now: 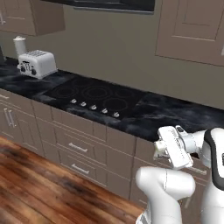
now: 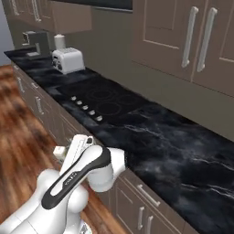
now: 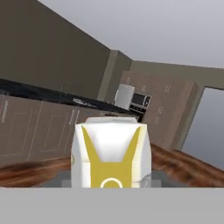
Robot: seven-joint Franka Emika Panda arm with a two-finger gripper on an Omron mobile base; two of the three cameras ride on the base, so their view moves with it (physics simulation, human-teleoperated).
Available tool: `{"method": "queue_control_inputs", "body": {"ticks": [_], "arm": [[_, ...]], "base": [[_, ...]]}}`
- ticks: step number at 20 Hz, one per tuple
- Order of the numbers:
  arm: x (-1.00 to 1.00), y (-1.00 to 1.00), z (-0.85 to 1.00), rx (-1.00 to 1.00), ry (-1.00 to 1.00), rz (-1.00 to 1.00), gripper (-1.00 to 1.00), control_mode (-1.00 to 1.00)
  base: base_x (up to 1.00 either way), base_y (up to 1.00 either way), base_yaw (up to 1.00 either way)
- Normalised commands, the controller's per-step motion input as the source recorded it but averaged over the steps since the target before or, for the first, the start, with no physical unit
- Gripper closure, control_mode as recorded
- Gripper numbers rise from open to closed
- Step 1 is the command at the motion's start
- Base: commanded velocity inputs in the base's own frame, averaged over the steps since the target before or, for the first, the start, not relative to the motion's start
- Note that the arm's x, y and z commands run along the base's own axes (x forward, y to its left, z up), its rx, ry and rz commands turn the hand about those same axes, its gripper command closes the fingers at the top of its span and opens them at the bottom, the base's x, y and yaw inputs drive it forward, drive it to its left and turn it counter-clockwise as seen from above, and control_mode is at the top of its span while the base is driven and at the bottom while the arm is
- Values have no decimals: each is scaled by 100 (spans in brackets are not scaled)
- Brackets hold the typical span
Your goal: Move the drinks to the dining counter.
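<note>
A cream-white carton (image 3: 111, 155) with yellow markings stands upright right in front of the hand camera and hides the fingertips. My gripper (image 1: 161, 148) is shut on this carton and holds it in the air in front of the lower cabinets, off the worktop's edge. From the right base view the carton (image 2: 58, 151) peeks out as a small cream block at the end of the hand, where the gripper (image 2: 62, 151) ends. Across the room runs a black-topped counter (image 3: 39, 92); I cannot tell whether it is the dining counter.
The black marble worktop (image 1: 175, 113) carries an inset hob (image 1: 94, 98), a grey toaster (image 1: 37, 63) and a white canister (image 1: 19, 46). Brown wall cabinets (image 2: 183, 36) hang above. Wooden floor (image 1: 39, 183) lies open to the left.
</note>
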Motion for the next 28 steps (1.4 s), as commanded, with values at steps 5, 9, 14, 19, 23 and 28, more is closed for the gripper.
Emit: {"method": "queue_control_inputs", "body": {"ticks": [5,9,14,19,23,28], "arm": [[0,0,0,0,0,0,100,100],[0,0,0,0,0,0,100,100],[0,0,0,0,0,0,100,100],[0,0,0,0,0,0,100,100],[0,0,0,0,0,0,100,100],[0,0,0,0,0,0,100,100]], "base": [[0,29,46],[0,30,47],[0,30,47],[0,34,46],[0,34,46],[0,34,45]]}}
